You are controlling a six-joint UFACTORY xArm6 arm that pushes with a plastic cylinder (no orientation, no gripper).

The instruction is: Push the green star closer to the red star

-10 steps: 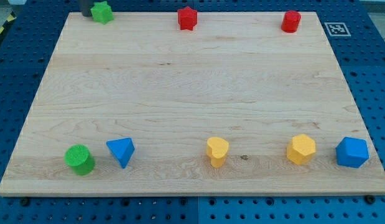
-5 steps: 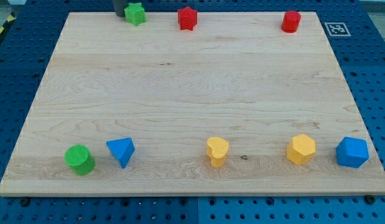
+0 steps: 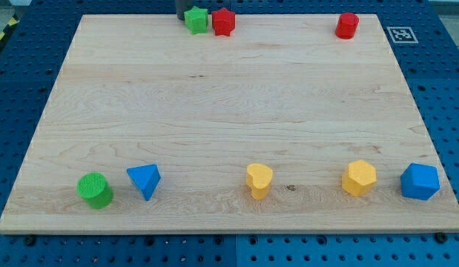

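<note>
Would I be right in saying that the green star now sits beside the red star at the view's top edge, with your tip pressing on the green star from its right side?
Not quite: my tip is at the green star's left side, not its right, as the camera view shows. The rest holds: the green star sits beside the red star at the view's top edge.

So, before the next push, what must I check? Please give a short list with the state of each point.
1. Green star next to red star: ok, they look touching or nearly so.
2. My tip at the green star's left: ok.
3. Both stars on the board: ok, but close to the top edge.
4. Red cylinder out of the way: ok.
5. Real contact between the stars: cannot tell.
</note>
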